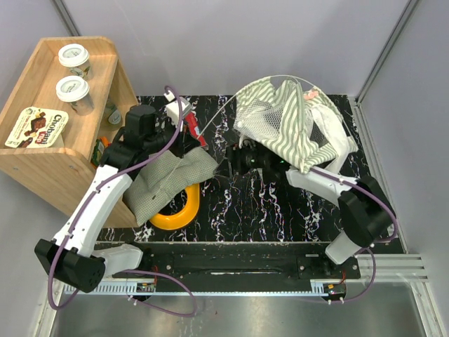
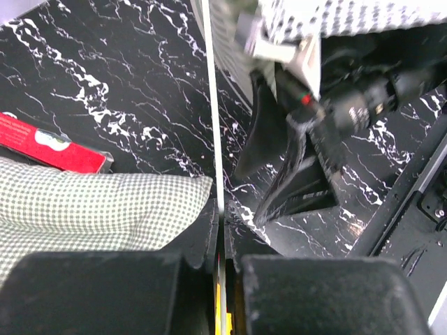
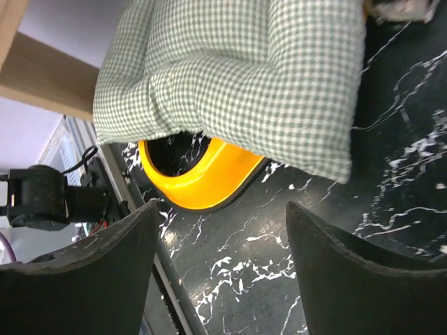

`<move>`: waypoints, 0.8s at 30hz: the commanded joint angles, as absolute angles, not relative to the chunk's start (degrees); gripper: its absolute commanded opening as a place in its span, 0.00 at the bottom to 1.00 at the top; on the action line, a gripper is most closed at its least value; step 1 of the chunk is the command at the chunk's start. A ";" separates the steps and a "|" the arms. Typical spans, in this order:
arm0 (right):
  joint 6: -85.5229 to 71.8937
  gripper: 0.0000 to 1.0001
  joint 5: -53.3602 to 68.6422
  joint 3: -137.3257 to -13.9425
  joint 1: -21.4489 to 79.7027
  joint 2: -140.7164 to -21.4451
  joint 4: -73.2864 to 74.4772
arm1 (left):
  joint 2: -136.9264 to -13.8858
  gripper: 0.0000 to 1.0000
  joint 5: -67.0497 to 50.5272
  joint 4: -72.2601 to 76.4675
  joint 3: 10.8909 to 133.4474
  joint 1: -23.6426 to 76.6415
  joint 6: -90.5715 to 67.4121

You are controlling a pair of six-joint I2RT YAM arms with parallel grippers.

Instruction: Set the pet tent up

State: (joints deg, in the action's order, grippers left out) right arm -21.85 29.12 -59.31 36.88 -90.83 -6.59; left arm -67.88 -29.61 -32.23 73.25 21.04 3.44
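The pet tent (image 1: 287, 126) lies crumpled at the back right of the black marbled table, its green-and-white striped fabric and white mesh bunched together. One thin pole (image 1: 273, 76) arcs over it toward the left. My left gripper (image 1: 184, 144) is shut on that pole (image 2: 213, 105), which runs straight up from between its jaws (image 2: 222, 209). My right gripper (image 1: 235, 158) stands open just left of the tent with nothing between its fingers (image 3: 222, 209). It faces the checked cushion (image 3: 237, 77). Striped tent fabric (image 2: 363, 17) shows at the top of the left wrist view.
A small-checked green-and-white cushion (image 1: 172, 175) lies partly over a yellow ring (image 1: 175, 216) at centre left. A red flat object (image 1: 193, 128) sits behind the left gripper. A wooden shelf (image 1: 42, 161) with cups (image 1: 74, 60) stands at the left edge.
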 commanded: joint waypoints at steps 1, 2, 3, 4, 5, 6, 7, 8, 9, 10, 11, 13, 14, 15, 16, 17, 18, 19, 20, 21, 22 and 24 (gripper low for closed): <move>-21.80 0.75 34.45 -63.10 41.12 -94.91 -4.93 | -67.06 0.00 -36.04 -19.95 75.85 21.80 1.58; -20.67 0.75 34.19 -63.89 42.26 -95.88 -4.40 | -67.15 0.00 -35.95 -19.78 75.59 21.80 1.58; -19.52 0.75 34.28 -65.11 43.67 -97.28 -3.79 | -67.41 0.00 -36.03 -19.69 75.32 21.71 1.58; -18.47 0.75 35.15 -65.74 44.73 -98.25 -3.61 | -67.59 0.00 -35.69 -19.43 74.80 21.80 1.76; -17.76 0.75 36.11 -66.35 45.69 -99.39 -3.52 | -67.94 0.00 -35.42 -19.25 74.53 21.80 1.67; -17.67 0.74 37.43 -66.44 46.49 -100.36 -4.12 | -68.11 0.00 -35.16 -18.81 74.18 21.80 1.50; -17.58 0.74 38.14 -66.45 47.02 -100.98 -4.83 | -68.55 0.00 -34.98 -18.46 73.92 21.71 1.06; -17.84 0.75 38.41 -66.27 47.37 -101.68 -5.27 | -68.99 0.00 -34.81 -17.93 74.00 21.53 0.62; -18.10 0.75 38.67 -66.18 47.55 -102.21 -5.53 | -69.34 0.00 -34.72 -17.49 74.00 21.45 0.18; -18.71 0.75 38.93 -65.92 47.55 -102.65 -5.89 | -69.78 0.00 -34.54 -16.97 74.09 21.01 0.18; -19.07 0.75 38.94 -65.66 47.55 -102.92 -5.80 | -69.96 0.00 -34.45 -16.18 73.92 20.48 -1.74; -20.65 0.76 38.94 -64.34 47.55 -102.83 -6.41 | -69.96 0.00 -34.45 -14.25 73.74 18.47 -3.25; -21.52 0.76 38.67 -63.38 47.55 -102.57 -7.29 | -69.96 0.00 -34.63 -13.28 73.48 17.33 -4.21; -22.75 0.76 37.02 -62.33 47.55 -102.05 -7.56 | -69.96 0.00 -34.89 -12.66 73.39 16.10 -4.74; -24.07 0.77 34.65 -61.53 47.55 -101.61 -7.47 | -69.96 0.00 -34.98 -12.22 73.21 15.21 -5.09; -25.56 0.78 31.84 -60.91 47.46 -101.25 -6.95 | -69.96 0.00 -35.07 -12.04 72.95 14.51 -5.01; -27.84 0.78 27.55 -60.65 47.46 -100.90 -5.12 | -69.70 0.00 -34.89 -12.04 72.86 14.15 -5.01; -30.21 0.79 22.03 -60.38 47.29 -100.55 -3.71 | -69.44 0.00 -34.89 -11.95 72.25 14.06 -4.66; -33.80 0.79 19.19 -59.77 46.94 -100.02 -2.65 | -68.91 0.00 -35.24 -11.95 71.46 14.06 -4.48; -37.14 0.79 16.46 -58.20 46.41 -98.80 -2.90 | -68.65 0.00 -35.68 -11.95 70.93 14.06 -4.22; -41.09 0.79 15.13 -56.18 45.54 -97.48 -4.64 | -68.21 0.00 -36.29 -12.13 70.23 14.06 -4.13; -48.66 0.78 13.02 -50.04 44.13 -92.92 -13.49 | -67.07 0.00 -36.47 -12.30 69.00 14.06 -3.08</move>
